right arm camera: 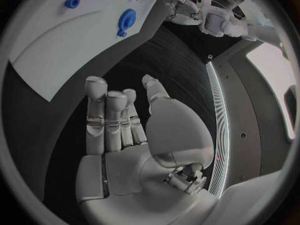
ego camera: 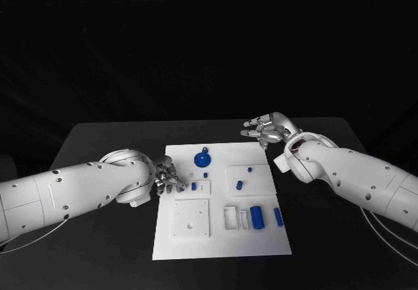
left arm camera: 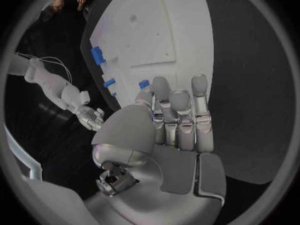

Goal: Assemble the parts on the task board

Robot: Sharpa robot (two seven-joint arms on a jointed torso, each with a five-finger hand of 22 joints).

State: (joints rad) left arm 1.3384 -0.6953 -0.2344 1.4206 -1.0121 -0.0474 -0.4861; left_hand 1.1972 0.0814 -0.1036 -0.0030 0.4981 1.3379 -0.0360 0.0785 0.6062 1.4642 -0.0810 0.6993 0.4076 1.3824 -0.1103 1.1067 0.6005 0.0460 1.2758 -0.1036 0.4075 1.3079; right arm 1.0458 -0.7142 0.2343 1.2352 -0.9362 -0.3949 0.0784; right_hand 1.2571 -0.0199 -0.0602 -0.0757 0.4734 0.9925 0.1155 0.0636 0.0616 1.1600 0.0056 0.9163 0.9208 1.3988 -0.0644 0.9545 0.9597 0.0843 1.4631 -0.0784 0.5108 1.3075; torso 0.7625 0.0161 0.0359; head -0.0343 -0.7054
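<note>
Task board [ego camera: 261, 241] long axis runs away from the robot

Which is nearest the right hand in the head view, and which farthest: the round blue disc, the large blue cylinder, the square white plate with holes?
From the right hand:
1. Round blue disc, board's far end.
2. Large blue cylinder, near right.
3. Square white plate with holes, near left.

Blue parts [ego camera: 257, 218] on white task board [ego camera: 222, 244]
</note>
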